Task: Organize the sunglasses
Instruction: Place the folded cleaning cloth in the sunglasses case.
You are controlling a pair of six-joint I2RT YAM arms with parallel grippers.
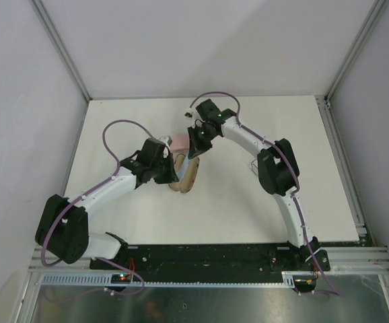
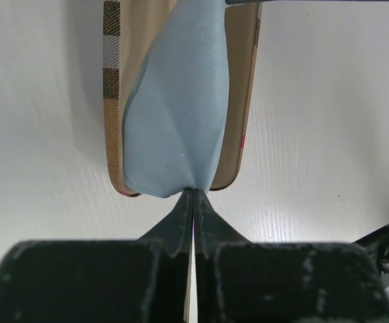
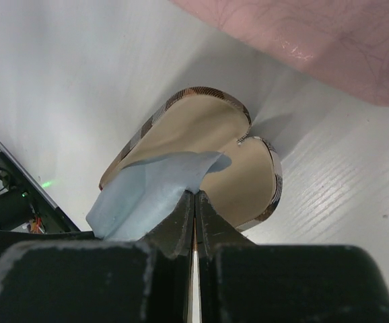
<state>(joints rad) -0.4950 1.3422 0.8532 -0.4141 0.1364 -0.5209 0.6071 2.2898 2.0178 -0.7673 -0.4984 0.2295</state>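
An open case with a checkered rim and a beige inside point(image 2: 239, 101) lies at the table's middle point(image 1: 186, 180). A light blue cloth point(image 2: 178, 114) is stretched over it. My left gripper point(image 2: 193, 192) is shut on the cloth's near end, and my right gripper point(image 3: 194, 194) is shut on the other end of the cloth point(image 3: 147, 192). From above, the left gripper point(image 1: 174, 167) and the right gripper point(image 1: 196, 153) meet over the case. No sunglasses show clearly. A thin wire shape point(image 1: 255, 164) beside the right arm's elbow is too small to identify.
A pink soft case point(image 3: 302, 40) lies just beyond the checkered one point(image 1: 180, 141). White walls close the table on three sides. The metal rail with the arm bases point(image 1: 215, 259) runs along the near edge.
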